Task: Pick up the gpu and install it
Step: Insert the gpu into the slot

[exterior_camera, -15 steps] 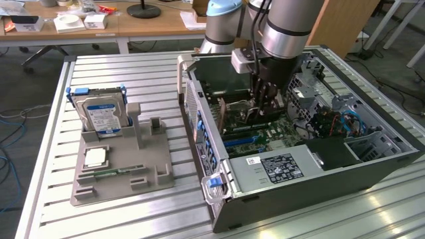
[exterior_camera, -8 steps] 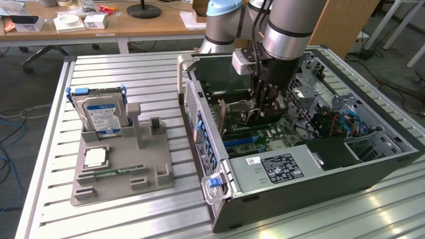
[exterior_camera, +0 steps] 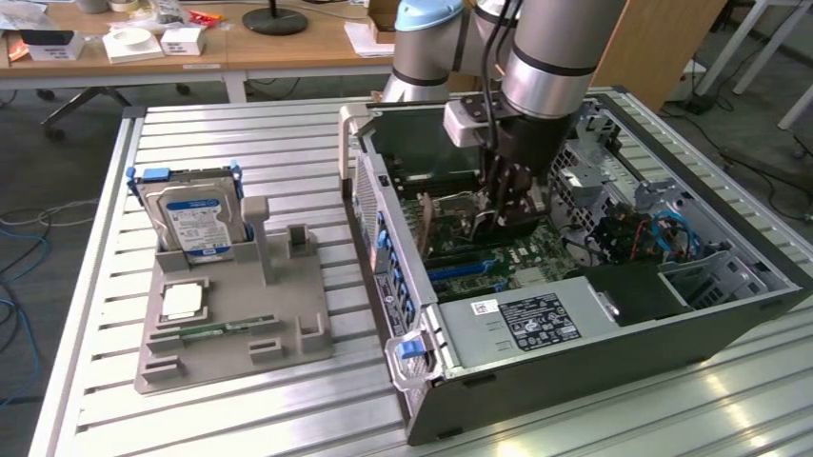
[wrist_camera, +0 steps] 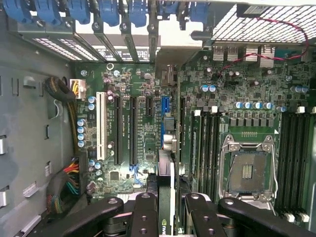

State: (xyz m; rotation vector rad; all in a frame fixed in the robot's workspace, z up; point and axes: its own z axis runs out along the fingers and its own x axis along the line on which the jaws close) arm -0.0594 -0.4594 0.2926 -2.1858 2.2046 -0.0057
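Gripper is seen inside the open case, pinched on the gpu. The gpu is held on edge over the motherboard slots, between the fingers.

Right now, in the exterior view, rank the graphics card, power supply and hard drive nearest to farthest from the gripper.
1. Graphics card, in the gripper, inside the case.
2. Power supply, beside it in the case.
3. Hard drive, outside, exterior view's left.
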